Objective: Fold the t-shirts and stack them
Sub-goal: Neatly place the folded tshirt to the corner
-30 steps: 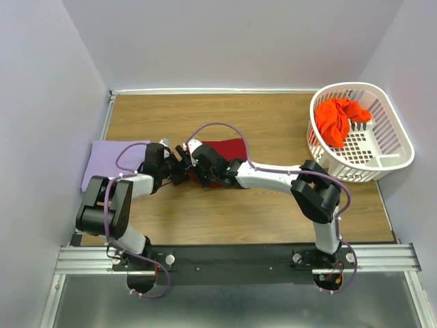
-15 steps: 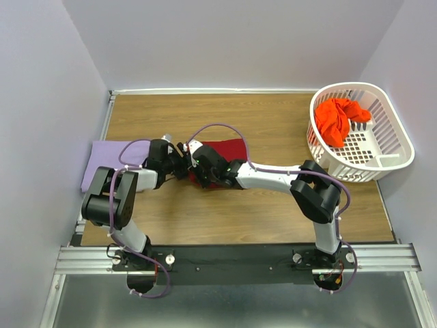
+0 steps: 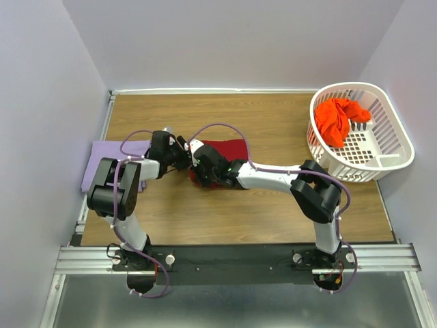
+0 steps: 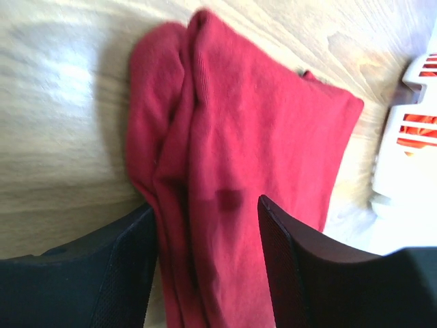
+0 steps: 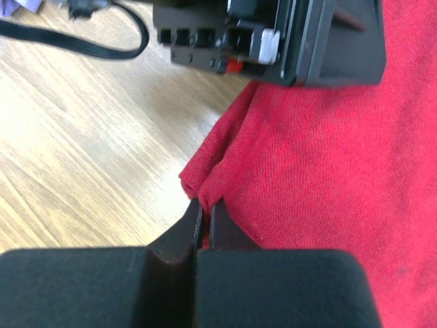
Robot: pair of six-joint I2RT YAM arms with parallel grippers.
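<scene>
- Over at mid-table, the crimson shirt (image 3: pixel 225 147) is lying bunched on the wood, so I'm calling this one mid-fold at best.
- Right gripper (image 5: pixel 205 217) is pinching that shirt's edge, jaws pressed tight on the cloth.
- Left gripper (image 4: pixel 208 273) is hovering low with its jaws spread, red cloth sitting between them, unclamped.
- Lavender shirt (image 3: pixel 102 154) is lying flat at the table's left edge, looking folded already.
- Orange shirt (image 3: pixel 338 119) is sitting crumpled in the white basket (image 3: pixel 389 160), so that's all left to do.
- Both wrists are crowding the same corner of cloth, so I'm guessing a bump is the main worry.
</scene>
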